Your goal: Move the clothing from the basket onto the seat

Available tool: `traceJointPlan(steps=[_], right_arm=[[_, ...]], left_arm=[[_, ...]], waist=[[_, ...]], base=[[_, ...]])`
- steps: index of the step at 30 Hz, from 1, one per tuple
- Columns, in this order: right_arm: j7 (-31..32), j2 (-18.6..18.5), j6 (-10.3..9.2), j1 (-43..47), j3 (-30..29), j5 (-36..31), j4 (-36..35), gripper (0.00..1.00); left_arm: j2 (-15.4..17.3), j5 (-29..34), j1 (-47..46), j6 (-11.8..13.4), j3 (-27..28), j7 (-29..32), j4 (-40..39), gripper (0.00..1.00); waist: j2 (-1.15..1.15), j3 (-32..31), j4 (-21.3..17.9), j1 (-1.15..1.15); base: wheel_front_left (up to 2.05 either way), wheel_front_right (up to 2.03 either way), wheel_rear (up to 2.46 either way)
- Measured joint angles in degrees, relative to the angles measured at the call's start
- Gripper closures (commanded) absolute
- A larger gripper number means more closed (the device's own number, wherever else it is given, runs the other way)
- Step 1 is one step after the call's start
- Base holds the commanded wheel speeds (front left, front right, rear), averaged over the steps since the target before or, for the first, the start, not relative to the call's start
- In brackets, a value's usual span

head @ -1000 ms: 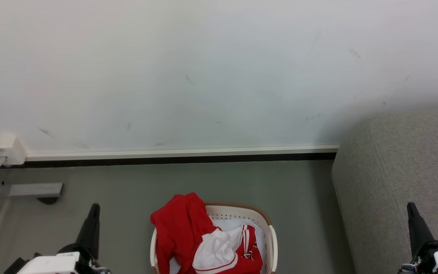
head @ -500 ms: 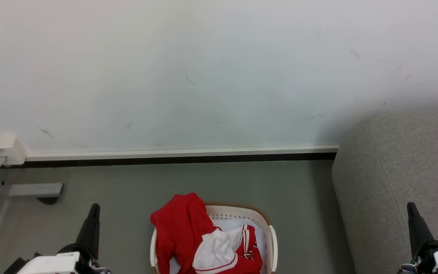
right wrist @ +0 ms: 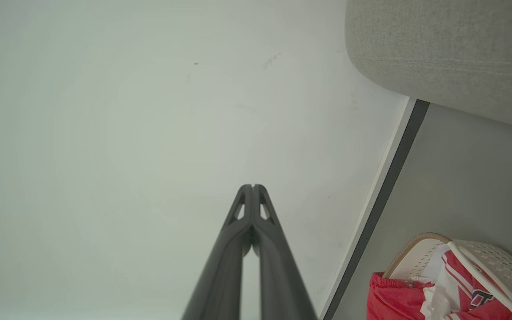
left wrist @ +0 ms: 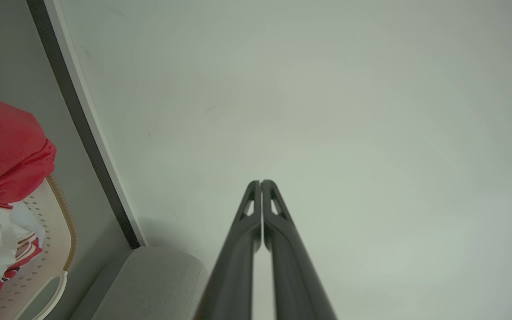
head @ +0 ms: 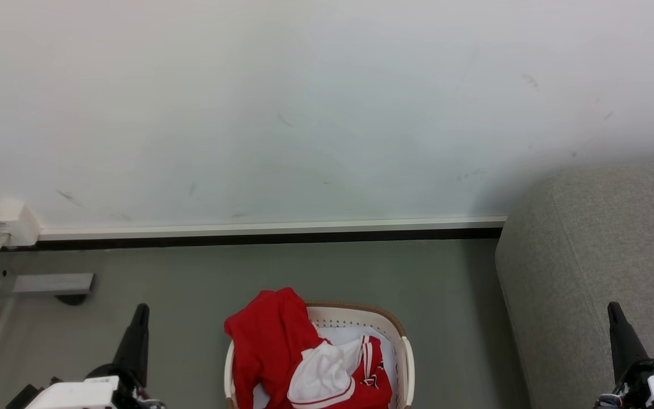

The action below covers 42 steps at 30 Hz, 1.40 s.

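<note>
The cream basket (head: 405, 352) stands on the grey floor at the bottom centre of the head view. A plain red garment (head: 267, 338) drapes over its far left rim, and a red and white striped garment (head: 341, 375) lies inside beside it. The grey sofa (head: 605, 255) rises at the right. My left gripper (head: 138, 311) is shut and empty, left of the basket. My right gripper (head: 612, 309) is shut and empty in front of the sofa. In the wrist views both grippers (left wrist: 260, 182) (right wrist: 252, 186) point at the pale wall, with the clothing (left wrist: 2, 151) (right wrist: 416, 298) at the edges.
A pale wall with a white skirting board (head: 270, 229) runs behind the basket. A white socket box (head: 6, 222) and a grey bracket (head: 51, 282) sit at the far left. Grey floor (head: 452, 284) lies between basket and sofa.
</note>
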Motion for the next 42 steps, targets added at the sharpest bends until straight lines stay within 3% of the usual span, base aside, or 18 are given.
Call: traceJointPlan(steps=[11,12,20,28,42], right_arm=[[0.0,0.0,0.0,0.0,0.0,0.0,0.0,1.0],[0.0,0.0,0.0,0.0,0.0,0.0,0.0,0.0],[-1.18,0.82,0.0,1.63,0.73,-0.86,2.29,0.0],[-3.39,0.79,0.0,1.61,0.9,-9.51,1.6,0.0],[-6.76,0.74,0.0,1.62,3.16,-28.39,-1.56,0.0]], left_arm=[[0.0,0.0,-0.01,0.0,0.0,0.0,0.0,1.0],[0.0,0.0,-0.01,0.0,0.0,0.0,0.0,0.0],[-0.64,0.3,1.93,0.19,-0.63,-1.18,1.86,0.0],[-0.63,2.68,1.94,0.18,-1.25,-3.59,1.52,0.0],[-0.58,18.13,2.01,0.67,-2.09,-6.9,-0.57,0.0]], waist=[[0.0,0.0,0.0,0.0],[0.0,0.0,0.0,0.0],[0.0,0.03,0.04,0.0],[0.0,0.25,0.11,0.0],[0.0,0.78,-0.07,0.0]], base=[[0.0,0.0,0.0],[0.0,0.0,0.0],[0.0,0.0,0.0],[0.0,0.0,0.0],[0.0,0.0,0.0]])
